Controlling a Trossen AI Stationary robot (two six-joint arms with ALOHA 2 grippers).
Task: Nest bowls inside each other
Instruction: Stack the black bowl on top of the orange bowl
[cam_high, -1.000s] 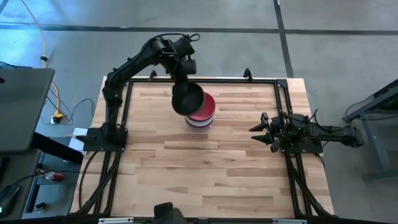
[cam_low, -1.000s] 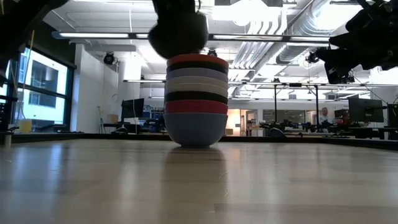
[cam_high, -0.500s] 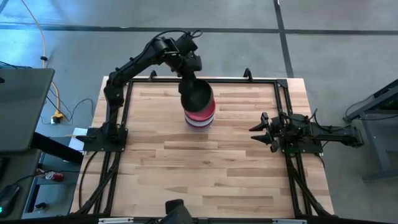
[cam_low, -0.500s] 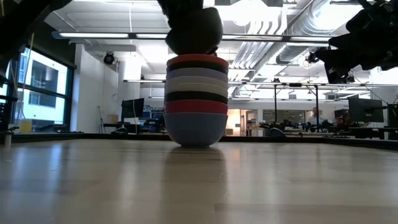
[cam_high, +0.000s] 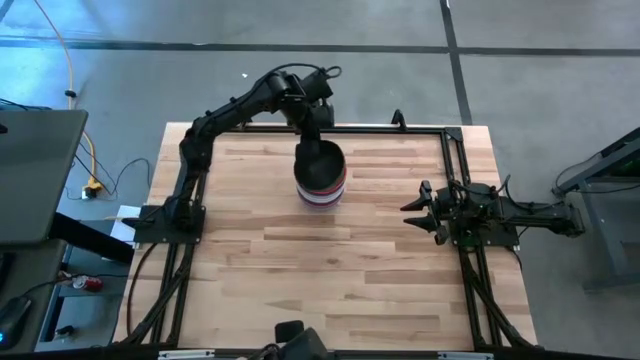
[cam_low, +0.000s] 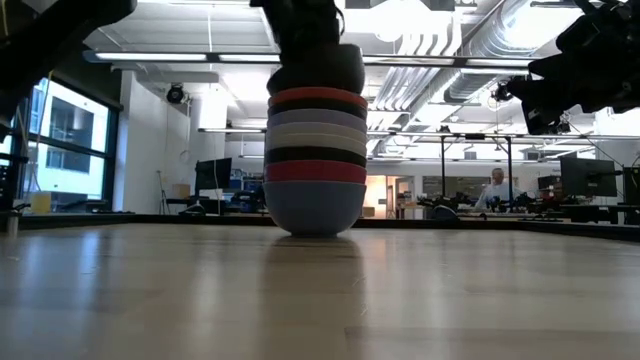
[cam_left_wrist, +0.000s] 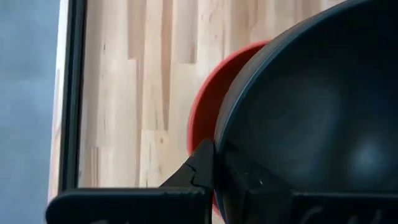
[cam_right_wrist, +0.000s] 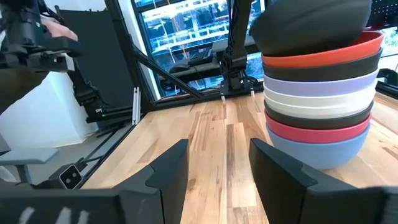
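A stack of nested bowls (cam_high: 322, 190) stands on the table's far middle, blue at the bottom (cam_right_wrist: 317, 149) and red on top (cam_right_wrist: 323, 50). My left gripper (cam_high: 316, 138) is shut on a black bowl (cam_high: 320, 162) right over the stack. This bowl (cam_low: 318, 70) tilts, and its bottom dips inside the red bowl's rim (cam_low: 317, 97). My right gripper (cam_high: 410, 214) stands open at the table's right side, level, pointing at the stack with nothing between its fingers. My left gripper holds the black bowl by its rim (cam_left_wrist: 219, 149) on the far side. One finger (cam_left_wrist: 200, 167) lies outside the wall; the other is dark against the bowl's inside. The fingers slant down from the far side. Whether the tilted bowl rests on the red bowl, I cannot tell.
A black frame rail (cam_high: 330, 128) runs along the table's far edge, just behind the stack. Bare wood (cam_high: 300, 280) spreads over the near half of the table. Beyond the table the low view shows a room with a person (cam_low: 497, 185) far off.
My left gripper has carried the black bowl toward the table's right edge and down. The bowl hung left of and above the stack; now it sits over the stack, sunk into the red bowl's rim. The gripper stays shut on it.
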